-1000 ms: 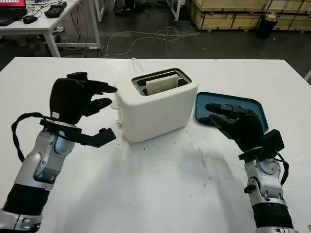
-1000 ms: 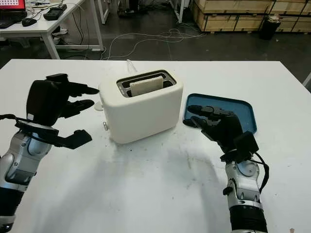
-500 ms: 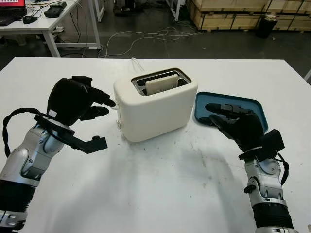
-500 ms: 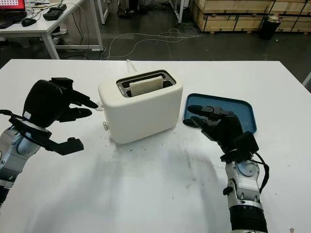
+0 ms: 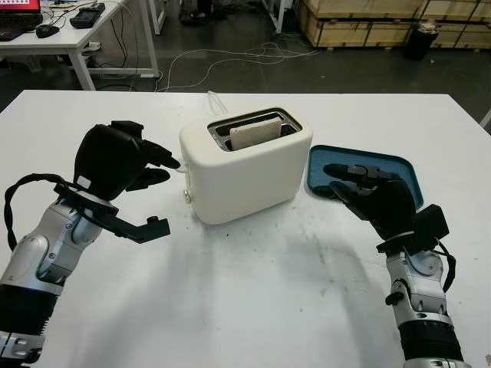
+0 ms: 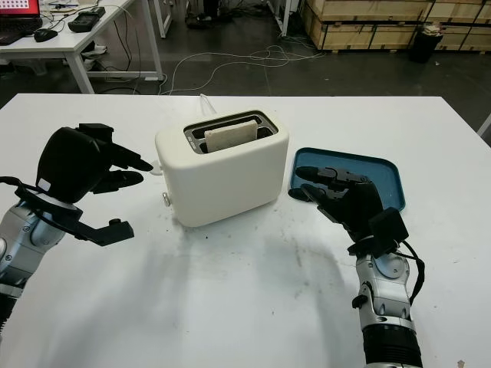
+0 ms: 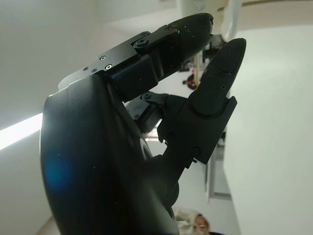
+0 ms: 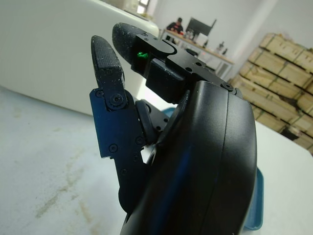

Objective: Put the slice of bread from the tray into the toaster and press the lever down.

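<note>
The left hand [image 5: 126,165] hovers above the white table [image 5: 253,291], open and holding nothing, its fingertips pointing at the toaster [image 5: 245,165] just beside them. The slice of bread [image 5: 255,132] stands in the toaster's slot. The right hand [image 5: 376,195], also open and holding nothing, hangs over the near edge of the blue tray [image 5: 399,165].

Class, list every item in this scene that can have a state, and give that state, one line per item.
slice of bread: standing in the toaster's slot, top edge showing.
toaster: upright on the table, slot loaded.
tray: holds no bread.
left hand: open, beside the toaster's lever end, apart from it.
right hand: open, over the tray.
</note>
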You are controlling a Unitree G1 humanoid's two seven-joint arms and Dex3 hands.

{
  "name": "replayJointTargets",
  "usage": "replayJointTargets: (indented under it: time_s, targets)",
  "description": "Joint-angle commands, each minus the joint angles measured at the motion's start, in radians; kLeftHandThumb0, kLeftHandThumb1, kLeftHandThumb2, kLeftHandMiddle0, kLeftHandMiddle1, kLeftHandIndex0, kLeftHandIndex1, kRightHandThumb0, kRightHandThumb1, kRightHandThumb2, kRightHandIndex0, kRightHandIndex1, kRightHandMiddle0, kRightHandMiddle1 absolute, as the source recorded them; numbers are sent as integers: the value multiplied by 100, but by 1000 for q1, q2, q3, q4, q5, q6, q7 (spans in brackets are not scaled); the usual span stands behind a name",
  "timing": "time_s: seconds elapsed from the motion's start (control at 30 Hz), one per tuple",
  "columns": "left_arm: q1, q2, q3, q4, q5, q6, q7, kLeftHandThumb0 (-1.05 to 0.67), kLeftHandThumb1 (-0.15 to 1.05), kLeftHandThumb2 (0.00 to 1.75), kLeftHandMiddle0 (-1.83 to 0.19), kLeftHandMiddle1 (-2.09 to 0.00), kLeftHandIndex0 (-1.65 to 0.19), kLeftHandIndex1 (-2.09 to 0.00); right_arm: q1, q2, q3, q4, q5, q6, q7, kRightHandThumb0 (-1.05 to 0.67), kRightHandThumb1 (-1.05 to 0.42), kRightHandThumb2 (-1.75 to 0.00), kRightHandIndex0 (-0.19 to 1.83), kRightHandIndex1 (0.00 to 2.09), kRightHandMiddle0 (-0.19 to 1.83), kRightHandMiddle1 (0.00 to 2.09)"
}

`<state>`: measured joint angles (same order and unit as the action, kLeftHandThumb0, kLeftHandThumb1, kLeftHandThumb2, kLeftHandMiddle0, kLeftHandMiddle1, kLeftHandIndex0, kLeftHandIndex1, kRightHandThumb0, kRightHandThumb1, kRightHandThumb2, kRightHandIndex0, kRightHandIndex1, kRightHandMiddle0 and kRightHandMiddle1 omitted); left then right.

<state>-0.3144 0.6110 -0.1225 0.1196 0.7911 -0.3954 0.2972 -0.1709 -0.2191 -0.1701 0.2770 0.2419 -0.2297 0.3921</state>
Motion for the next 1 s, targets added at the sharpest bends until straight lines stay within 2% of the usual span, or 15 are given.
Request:
replayJointTargets:
  time_s: [0.0, 0.17, 0.5, 0.97]
  targets:
    - [-22, -7, -15, 20, 16, -13, 25, -42, 65, 1, -88, -160, -138, -1, 1, -3, -1, -4, -2, 13, -7, -50, -92, 0, 124, 0, 114, 0]
    - [-29, -21, -33, 49, 15, -9, 28, -41, 66, 0, -84, -170, -135, 0, 5, -2, 1, -13, -1, 15, -8, -49, -92, 0, 123, 0, 114, 0]
    - [-43, -21, -59, 118, 8, -46, 38, -34, 64, 0, -84, -171, -134, 0, 3, 0, 1, -6, 0, 11, -8, -49, -92, 0, 124, 0, 114, 0]
    - [-52, -16, -39, 130, 7, -14, 72, -29, 64, 0, -81, -174, -134, 0, 2, 3, 1, 8, 10, 0, 15, -49, -92, 0, 123, 0, 115, 0]
